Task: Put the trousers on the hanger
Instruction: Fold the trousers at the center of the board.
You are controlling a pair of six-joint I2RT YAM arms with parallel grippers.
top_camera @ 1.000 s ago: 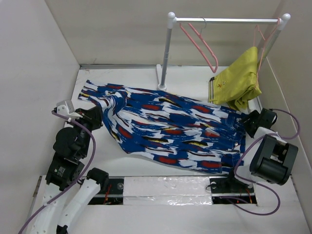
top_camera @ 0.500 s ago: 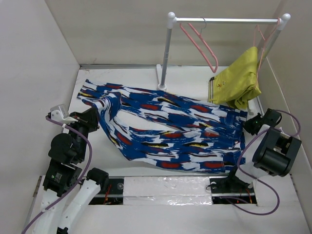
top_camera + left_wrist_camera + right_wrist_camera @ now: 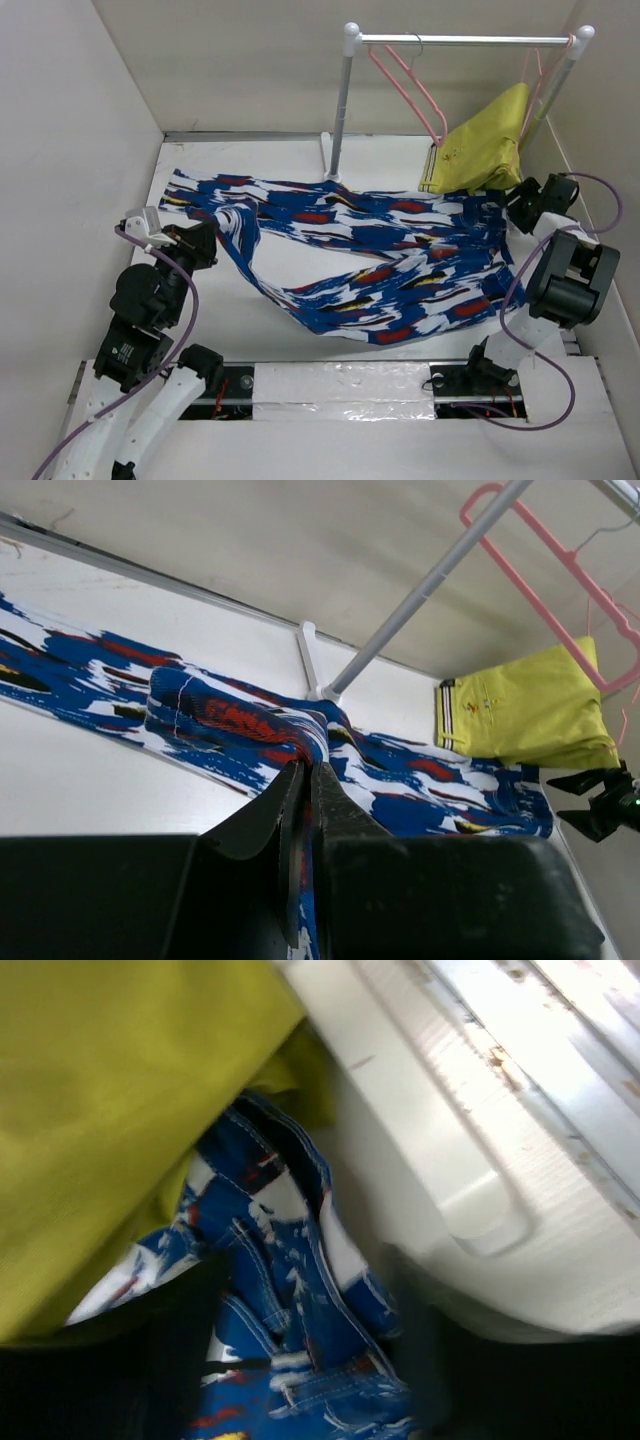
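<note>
The blue splashed trousers [image 3: 370, 260] lie mostly on the table, with one leg end held up by my left gripper. My left gripper [image 3: 205, 243] is shut on the leg end; in the left wrist view the fabric [image 3: 250, 725] runs between the closed fingers [image 3: 345, 815]. My right gripper [image 3: 520, 205] is open at the waistband, which fills the right wrist view [image 3: 290, 1290], close under the yellow-green garment. The empty pink hanger [image 3: 410, 90] hangs from the rail, above and behind the trousers; it also shows in the left wrist view [image 3: 560, 555].
A white rail stand [image 3: 340, 100] rises at the back middle. A yellow-green garment [image 3: 485, 150] hangs on a second pink hanger at the rail's right end, against my right gripper. White walls close in left, right and back.
The right gripper has risen and moved back with the waistband. The right gripper has moved up against the yellow-green garment, which has swung up.
</note>
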